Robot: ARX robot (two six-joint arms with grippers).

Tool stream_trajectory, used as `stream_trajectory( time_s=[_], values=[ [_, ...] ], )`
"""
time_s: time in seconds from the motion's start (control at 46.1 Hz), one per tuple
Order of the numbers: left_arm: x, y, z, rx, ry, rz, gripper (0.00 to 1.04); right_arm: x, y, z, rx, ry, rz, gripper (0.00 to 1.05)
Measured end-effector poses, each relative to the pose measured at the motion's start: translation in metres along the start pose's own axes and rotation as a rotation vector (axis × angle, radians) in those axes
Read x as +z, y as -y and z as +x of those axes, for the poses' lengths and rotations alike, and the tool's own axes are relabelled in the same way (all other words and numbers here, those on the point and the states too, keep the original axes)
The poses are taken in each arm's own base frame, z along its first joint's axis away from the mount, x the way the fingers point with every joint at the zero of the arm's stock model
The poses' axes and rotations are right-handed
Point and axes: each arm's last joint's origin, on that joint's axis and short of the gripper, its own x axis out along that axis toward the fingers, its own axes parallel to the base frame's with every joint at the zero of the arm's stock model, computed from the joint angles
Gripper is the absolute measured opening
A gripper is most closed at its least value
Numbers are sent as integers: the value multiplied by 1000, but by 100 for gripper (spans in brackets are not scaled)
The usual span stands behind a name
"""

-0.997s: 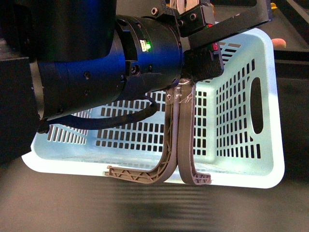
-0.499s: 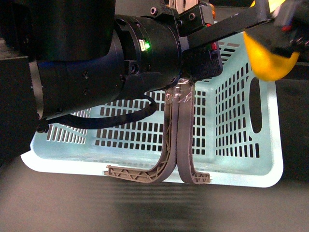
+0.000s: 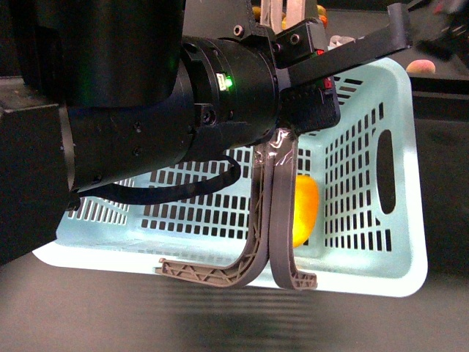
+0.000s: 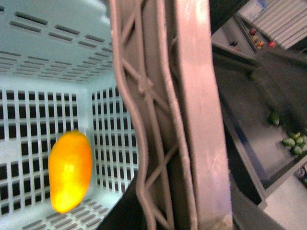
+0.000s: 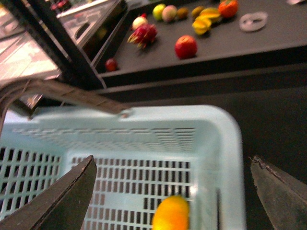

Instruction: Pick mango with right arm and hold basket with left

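The light blue basket point(image 3: 410, 183) hangs tilted from its two taped grey-brown handles point(image 3: 272, 213). My left gripper point(image 3: 284, 139), on the bulky black arm point(image 3: 168, 117), is shut on the tops of the handles. The handles cross the middle of the left wrist view point(image 4: 182, 120). The yellow-orange mango point(image 3: 304, 209) is loose inside the basket, behind the handles; it also shows in the left wrist view point(image 4: 70, 170) and the right wrist view point(image 5: 171, 214). My right gripper point(image 5: 172, 160) is open and empty above the basket's corner point(image 5: 225, 139), jaws wide apart.
A dark counter beyond the basket holds a red apple point(image 5: 185, 46), a dragon fruit point(image 5: 144, 33), star fruits point(image 5: 204, 24) and a tape ring point(image 5: 253, 20). A pinkish fruit point(image 3: 420, 66) lies at the back right. Green fruits point(image 4: 292, 141) lie further off.
Half a second ago my right gripper held the mango over the basket's right rim. Now the mango is inside the basket and the right gripper is open and further up.
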Motion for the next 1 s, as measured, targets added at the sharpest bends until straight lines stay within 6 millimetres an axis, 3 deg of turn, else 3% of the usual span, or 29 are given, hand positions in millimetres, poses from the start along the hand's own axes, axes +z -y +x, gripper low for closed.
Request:
stream_trajectory(
  time_s=[0.217,0.542,0.824,0.997],
  values=[
    [1,-1,0,12,8,1,19,11,24,-71,-231,130,25,96],
    [1,-1,0,1,1,-2,19,-9,30,-157,-467,244,130,96],
    [0,0,0,3,2,1,19,-8,28,-162,-455,279,151,96],
    [1,-1,0,8,6,0,19,-17,21,-162,-169,322,-133,73]
  ],
)
